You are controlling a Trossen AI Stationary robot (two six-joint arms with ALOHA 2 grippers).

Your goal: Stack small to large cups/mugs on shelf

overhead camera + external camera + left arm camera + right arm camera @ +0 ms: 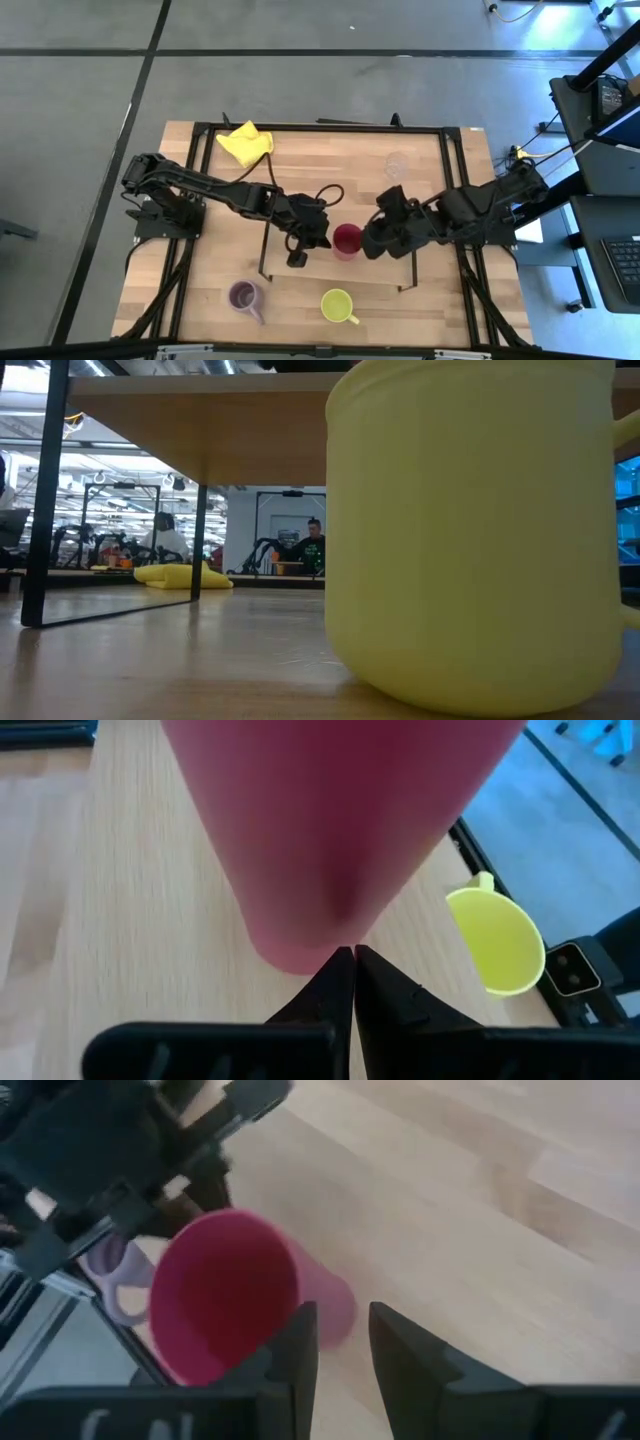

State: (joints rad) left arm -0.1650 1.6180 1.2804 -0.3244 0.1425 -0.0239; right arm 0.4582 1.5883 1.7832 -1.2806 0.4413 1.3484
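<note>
Red cup [347, 240] on shelf [380, 275], desk centre. Left claw [322, 237] pinched shut, empty, touching cup at its 9 o'clock. Right claw [372, 240] part open, both fingers outside cup, above rim at 3 o'clock. Your risk: left claw's nudge tips cup.

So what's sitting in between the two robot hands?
The red cup stands on the shelf between the left gripper and the right gripper. The high view shows it best, with one gripper close on each side.
</note>
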